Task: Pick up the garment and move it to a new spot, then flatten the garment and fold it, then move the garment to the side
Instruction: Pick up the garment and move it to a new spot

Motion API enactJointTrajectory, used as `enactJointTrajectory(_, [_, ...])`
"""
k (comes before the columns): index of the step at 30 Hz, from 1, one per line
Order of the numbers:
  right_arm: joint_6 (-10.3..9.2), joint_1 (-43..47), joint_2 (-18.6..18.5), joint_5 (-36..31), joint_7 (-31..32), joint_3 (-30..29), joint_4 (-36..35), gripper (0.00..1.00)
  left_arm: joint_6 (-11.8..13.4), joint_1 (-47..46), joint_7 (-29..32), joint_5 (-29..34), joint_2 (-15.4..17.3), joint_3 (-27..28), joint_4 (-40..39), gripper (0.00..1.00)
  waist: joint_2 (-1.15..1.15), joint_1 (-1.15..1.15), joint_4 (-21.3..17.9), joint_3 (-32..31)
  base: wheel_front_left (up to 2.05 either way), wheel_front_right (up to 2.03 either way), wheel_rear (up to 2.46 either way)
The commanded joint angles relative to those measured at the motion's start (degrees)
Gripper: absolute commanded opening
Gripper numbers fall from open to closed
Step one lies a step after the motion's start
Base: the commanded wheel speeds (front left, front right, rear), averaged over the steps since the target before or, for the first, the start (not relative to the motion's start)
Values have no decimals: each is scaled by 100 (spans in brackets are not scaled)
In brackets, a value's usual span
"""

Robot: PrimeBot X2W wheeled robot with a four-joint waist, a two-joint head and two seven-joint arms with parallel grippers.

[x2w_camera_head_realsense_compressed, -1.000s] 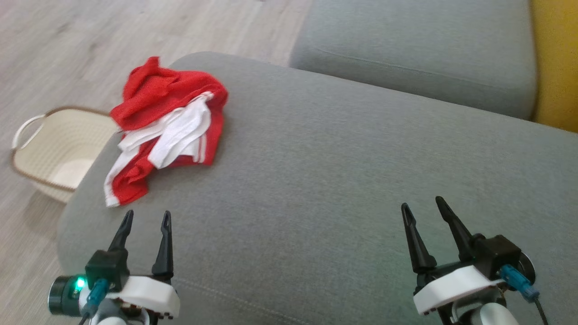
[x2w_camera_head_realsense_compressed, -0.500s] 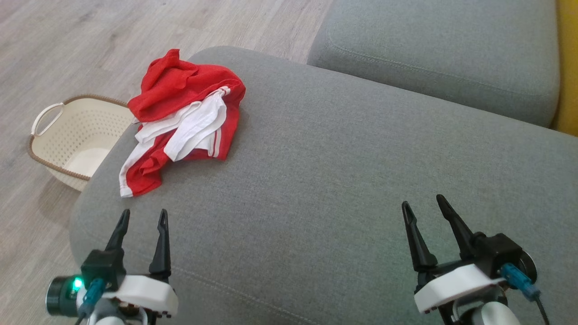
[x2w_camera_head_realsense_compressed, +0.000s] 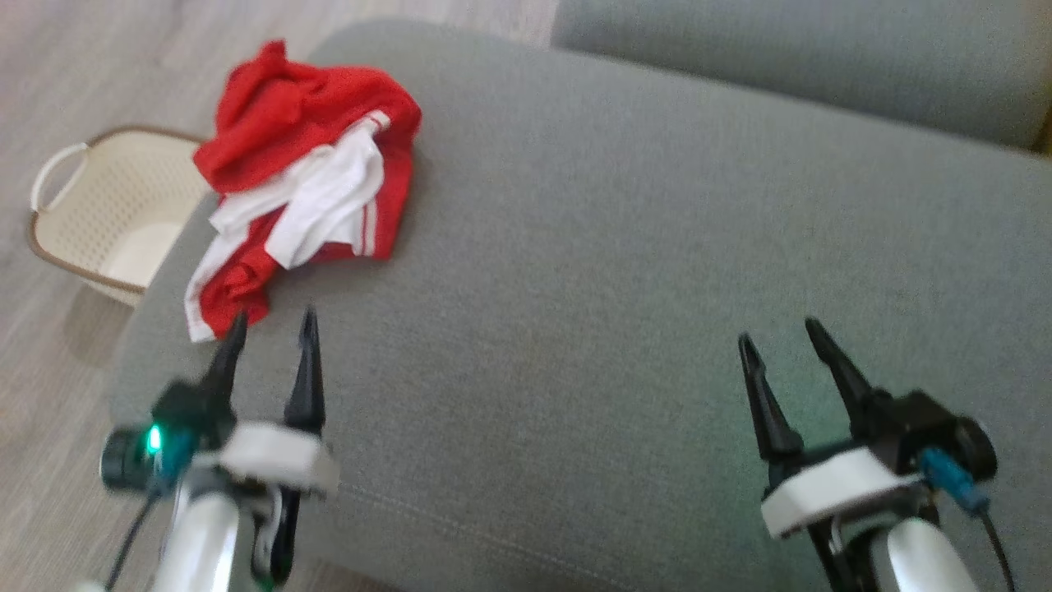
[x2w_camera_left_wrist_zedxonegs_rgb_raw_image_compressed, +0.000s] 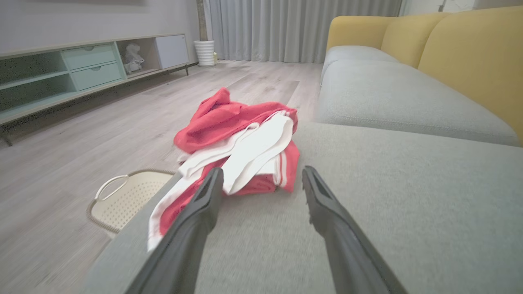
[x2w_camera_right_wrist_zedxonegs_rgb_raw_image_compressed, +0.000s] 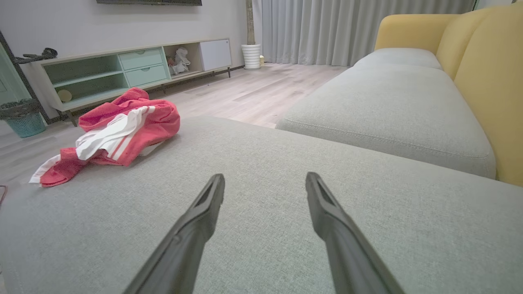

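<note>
The left jaws stand released, wide apart and empty, their two dark fingers (x2w_camera_head_realsense_compressed: 308, 362) (x2w_camera_left_wrist_zedxonegs_rgb_raw_image_compressed: 198, 216) low over the grey cushion (x2w_camera_head_realsense_compressed: 592, 247) (x2w_camera_left_wrist_zedxonegs_rgb_raw_image_compressed: 408, 204) (x2w_camera_right_wrist_zedxonegs_rgb_raw_image_compressed: 265, 163) near its left edge. The tip of the outer finger lies right at the white-hemmed near end of the garment (x2w_camera_head_realsense_compressed: 312, 156) (x2w_camera_left_wrist_zedxonegs_rgb_raw_image_compressed: 233, 122) (x2w_camera_right_wrist_zedxonegs_rgb_raw_image_compressed: 122, 118); whether it touches the cloth cannot be told, and the head view is blurred there. The right jaws are released too, holding nothing, with fingers (x2w_camera_head_realsense_compressed: 760, 403) (x2w_camera_right_wrist_zedxonegs_rgb_raw_image_compressed: 200, 220) over bare cushion towards the right edge, well apart from the garment.

The garment is a crumpled red piece with white bands and stripes. It lies bunched at the far left corner of the cushion, and its near end trails along the left edge.

On the wood floor (x2w_camera_head_realsense_compressed: 74, 74) (x2w_camera_left_wrist_zedxonegs_rgb_raw_image_compressed: 102, 130), just beside the cushion's left edge, stands a cream perforated basket (x2w_camera_head_realsense_compressed: 99, 214) (x2w_camera_left_wrist_zedxonegs_rgb_raw_image_compressed: 122, 196) with a loop handle and a brown rim. A second grey cushion (x2w_camera_head_realsense_compressed: 781, 66) (x2w_camera_left_wrist_zedxonegs_rgb_raw_image_compressed: 388, 98) (x2w_camera_right_wrist_zedxonegs_rgb_raw_image_compressed: 388, 110) lies beyond the far edge, and yellow backrests (x2w_camera_left_wrist_zedxonegs_rgb_raw_image_compressed: 470, 53) (x2w_camera_right_wrist_zedxonegs_rgb_raw_image_compressed: 490, 81) rise to the right. Across the room are a low shelf unit (x2w_camera_left_wrist_zedxonegs_rgb_raw_image_compressed: 81, 65) (x2w_camera_right_wrist_zedxonegs_rgb_raw_image_compressed: 122, 69) with pale green drawers, a white ribbed pot (x2w_camera_left_wrist_zedxonegs_rgb_raw_image_compressed: 204, 52) (x2w_camera_right_wrist_zedxonegs_rgb_raw_image_compressed: 250, 56) and grey curtains (x2w_camera_left_wrist_zedxonegs_rgb_raw_image_compressed: 286, 28) (x2w_camera_right_wrist_zedxonegs_rgb_raw_image_compressed: 347, 28).
</note>
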Motion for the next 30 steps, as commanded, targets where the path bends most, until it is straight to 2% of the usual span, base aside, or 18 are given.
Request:
enactJointTrajectory(1, [44, -415, -25, -99, 54, 125, -290, 100, -18, -510, -70, -47, 27, 185, -117, 100, 0, 0, -153, 561, 0, 0, 0])
enactJointTrajectory(6, [44, -775, -67, -341, 237, 122, -567, 100, -147, -1445, -70, -207, -31, 308, 410, 100, 0, 0, -304, 1268, 0, 0, 0])
enactJointTrajectory(11, [44, -1047, -121, -441, 325, 221, -761, 100, -344, -2427, -70, -261, 57, 431, 1342, 100, 0, 0, -477, 1728, 0, 0, 0])
enactJointTrajectory(17, [44, -1232, -157, -443, 313, 228, -771, 100, -528, -3372, -70, -209, 307, 464, 2678, 100, 0, 0, -641, 1947, 0, 0, 0])
enactJointTrajectory(23, [44, -1213, -159, -411, 273, 172, -714, 100, -487, -3919, -70, -169, 471, 507, 3621, 100, 0, 0, -694, 1938, 0, 0, 0])
enactJointTrajectory(24, [44, -1199, -151, -402, 270, 160, -704, 100, -478, -3983, -70, -169, 484, 511, 3762, 97, 0, 0, -698, 1925, 0, 0, 0])
enactJointTrajectory(25, [44, -1192, -143, -396, 266, 160, -695, 100, -485, -4045, -70, -171, 520, 519, 3868, 53, 0, 0, -706, 1915, 0, 0, 0])
enactJointTrajectory(26, [44, -1189, -135, -388, 262, 165, -684, 100, -492, -4096, -70, -171, 559, 529, 3941, 0, 0, 0, -714, 1904, 0, 0, 0])
enactJointTrajectory(30, [44, -1161, -111, -345, 219, 136, -624, 100, -443, -4118, -70, -119, 643, 552, 3827, 0, 0, 0, -713, 1787, 0, 0, 0])
